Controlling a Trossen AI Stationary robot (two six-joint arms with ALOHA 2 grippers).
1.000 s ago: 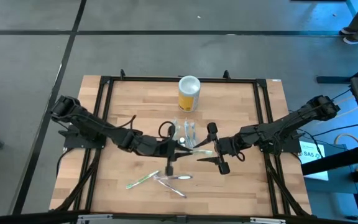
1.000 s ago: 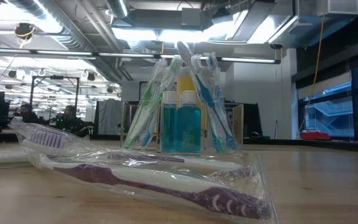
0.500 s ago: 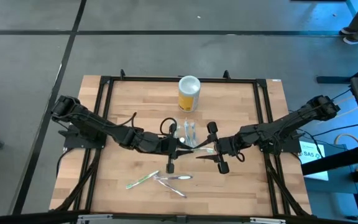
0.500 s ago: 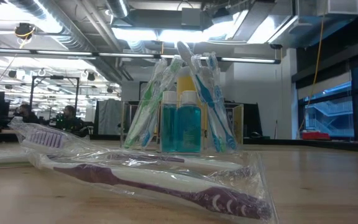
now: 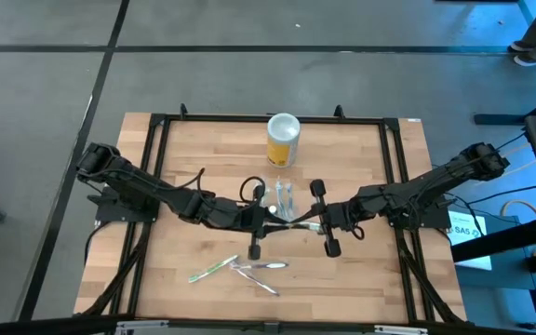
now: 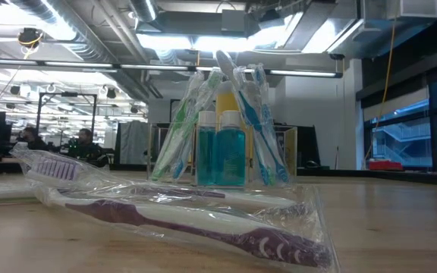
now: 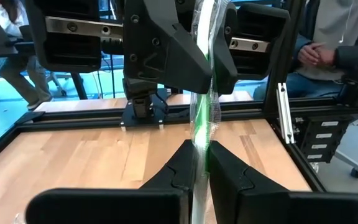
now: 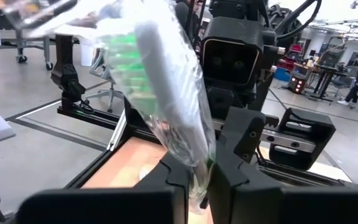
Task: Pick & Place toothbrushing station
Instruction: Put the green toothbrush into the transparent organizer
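The toothbrushing station [image 5: 282, 197], a clear container with toothbrushes and two blue bottles, stands at the table's middle [image 6: 224, 144]. Just nearer than it, a green toothbrush in a clear wrapper [image 5: 298, 222] spans between my two grippers. My left gripper [image 5: 282, 220] is shut on it from the left [image 7: 201, 149], and my right gripper [image 5: 311, 223] is shut on it from the right [image 8: 194, 165]. The two grippers face each other closely. My left gripper pinches the wrapped toothbrush's handle [image 7: 201, 140] between its two fingers, coming level from the table's left. The brush runs on lengthwise past the fingertips toward the other gripper, above the tabletop. My right gripper pinches the wrapped toothbrush [image 8: 194, 158] between its two fingers, coming from the table's right. The end with the green bristles [image 8: 124, 53] sticks up out of the hold, slanting back toward the wrist.
A yellow canister with a white lid [image 5: 284, 140] stands behind the station. Wrapped toothbrushes lie near the front edge: a green one [image 5: 212, 271] and two purple ones [image 5: 261, 268] [image 6: 203, 227]. A black frame [image 5: 156, 130] rims the table. People sit in the room beyond.
My right gripper has shut on the wrapped green toothbrush that my left gripper holds; its fingers stood apart on either side of it a second ago. The brush has stayed where it was.
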